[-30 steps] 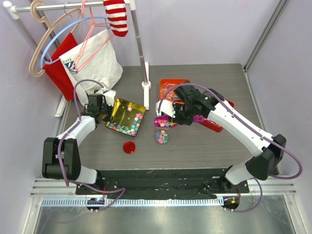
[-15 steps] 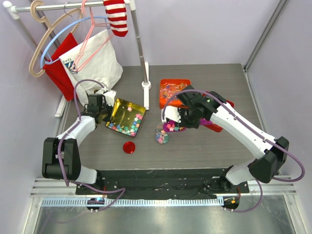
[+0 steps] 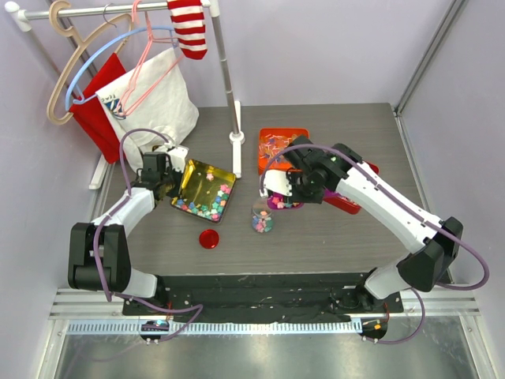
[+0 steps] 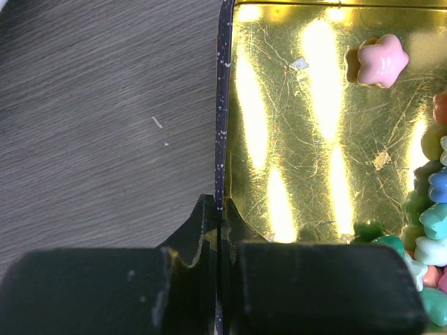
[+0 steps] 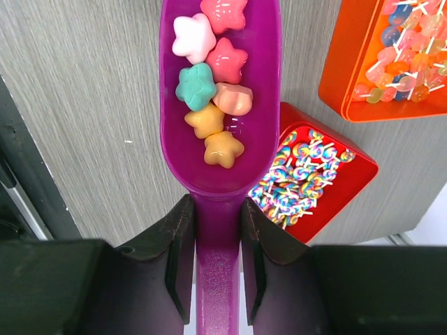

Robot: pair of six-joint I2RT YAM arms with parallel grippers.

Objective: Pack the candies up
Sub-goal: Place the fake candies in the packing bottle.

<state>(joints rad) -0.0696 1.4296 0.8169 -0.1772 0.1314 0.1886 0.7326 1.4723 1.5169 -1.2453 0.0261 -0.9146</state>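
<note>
The candies are small pastel star-shaped sweets. Many lie at the low end of the tilted gold tin [image 3: 207, 180], with one pink candy [image 4: 380, 61] apart on its bare floor [image 4: 293, 139]. My left gripper [image 3: 163, 178] [image 4: 220, 209] is shut on the tin's rim [image 4: 222, 125]. My right gripper [image 3: 290, 188] [image 5: 218, 209] is shut on the handle of a purple scoop [image 3: 278, 202] [image 5: 220, 174] that carries several candies [image 5: 213, 91]. The scoop hangs just behind and to the right of a small clear jar [image 3: 262, 222] that holds some candies.
A red lid [image 3: 208, 238] lies near the front, left of the jar. An orange tin [image 3: 264, 136] [image 5: 335, 91] of round lollipops and a red tin [image 3: 347, 204] [image 5: 360, 178] of swirled lollipops sit behind and right of the scoop. A rack post [image 3: 236, 142] stands behind the gold tin.
My right gripper has carried the loaded scoop to the right, away from the gold tin, to just behind the jar. The left gripper and the tin have not moved.
</note>
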